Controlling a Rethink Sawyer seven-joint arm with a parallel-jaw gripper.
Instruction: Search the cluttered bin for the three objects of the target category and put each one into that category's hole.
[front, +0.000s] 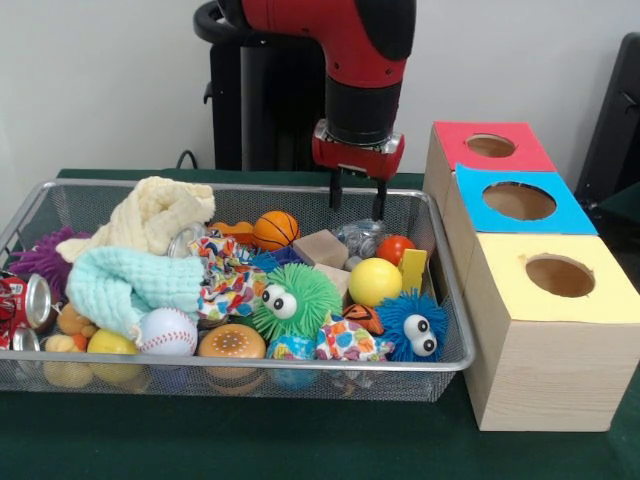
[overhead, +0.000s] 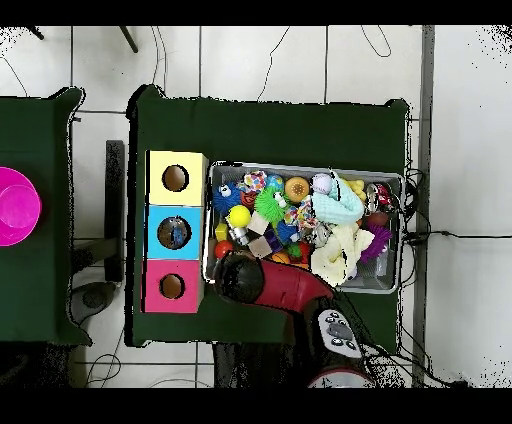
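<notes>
While the red-and-black gripper (front: 358, 197) hangs with its fingers (front: 335, 190) fully parted and empty above the silver wire-mesh bin (front: 455, 335), crowding is the risk. Descending, it could snag the crumpled silvery foil piece (front: 360, 238) or the small red ball (front: 394, 248) together.

a table covered in dark green cloth (front: 300, 440) is seen carrying two sets of things. a wide, shallow basket of silver wire mesh (front: 445, 345), filled with toys and cloths, is set directly on the cloth. just beside it, three pale wooden boxes are lined up touching, topped red (front: 440, 165), blue (front: 455, 215) and yellow (front: 545, 375), each with a round hole.
</notes>
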